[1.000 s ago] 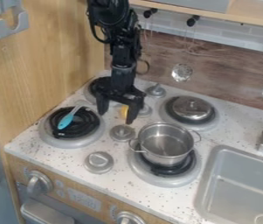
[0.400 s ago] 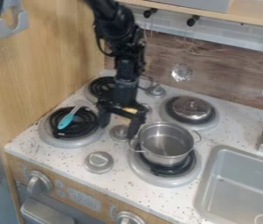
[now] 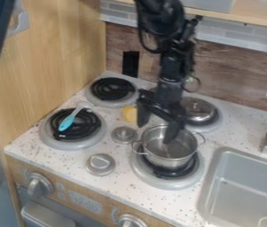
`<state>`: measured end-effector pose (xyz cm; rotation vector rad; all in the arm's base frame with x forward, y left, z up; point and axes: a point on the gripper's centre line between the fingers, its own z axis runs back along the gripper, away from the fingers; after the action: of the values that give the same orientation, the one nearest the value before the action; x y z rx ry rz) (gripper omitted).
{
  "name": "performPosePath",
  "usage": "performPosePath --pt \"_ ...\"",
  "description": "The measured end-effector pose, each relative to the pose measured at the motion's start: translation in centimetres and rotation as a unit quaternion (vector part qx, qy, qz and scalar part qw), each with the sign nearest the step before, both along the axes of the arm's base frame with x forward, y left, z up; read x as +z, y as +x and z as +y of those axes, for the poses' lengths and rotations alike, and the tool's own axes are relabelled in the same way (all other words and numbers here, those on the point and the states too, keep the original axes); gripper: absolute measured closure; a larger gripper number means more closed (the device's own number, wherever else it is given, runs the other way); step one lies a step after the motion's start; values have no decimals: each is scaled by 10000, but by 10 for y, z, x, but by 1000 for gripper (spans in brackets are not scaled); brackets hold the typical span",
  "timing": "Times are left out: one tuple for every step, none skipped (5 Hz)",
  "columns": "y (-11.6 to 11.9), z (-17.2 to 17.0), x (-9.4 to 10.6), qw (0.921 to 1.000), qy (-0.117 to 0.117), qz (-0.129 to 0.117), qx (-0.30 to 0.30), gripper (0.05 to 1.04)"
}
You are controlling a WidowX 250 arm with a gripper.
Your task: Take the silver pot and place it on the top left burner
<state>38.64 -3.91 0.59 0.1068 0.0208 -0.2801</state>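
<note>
You're lining up on silver pot [image 3: 170, 153], seated on lower right burner [image 3: 140, 170]. Gripper [image 3: 157, 125] empty, fingers spread wide, one over pot's mouth. Next: center over near rim, lower astride wall, then close.

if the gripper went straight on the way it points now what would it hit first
Most likely the silver pot, near its rim; the gripper points down towards it, though depth is hard to judge here.
</note>
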Motion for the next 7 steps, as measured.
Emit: performPosePath --pt "-2 -26 1 9987 -44 -26 -504 85" --pt "-4 -50 -4 9958 -98 25 -911 85" --pt "-6 -58 -8 9947 -228 89 -994 85" --pt "-9 -62 -33 9933 -311 514 -990 85" --pt "-6 -65 -42 9919 -339 677 -1016 140" --pt "-4 -64 -44 9921 -344 654 -1010 445" --pt "-5 -64 -44 9924 -345 608 -1010 721"
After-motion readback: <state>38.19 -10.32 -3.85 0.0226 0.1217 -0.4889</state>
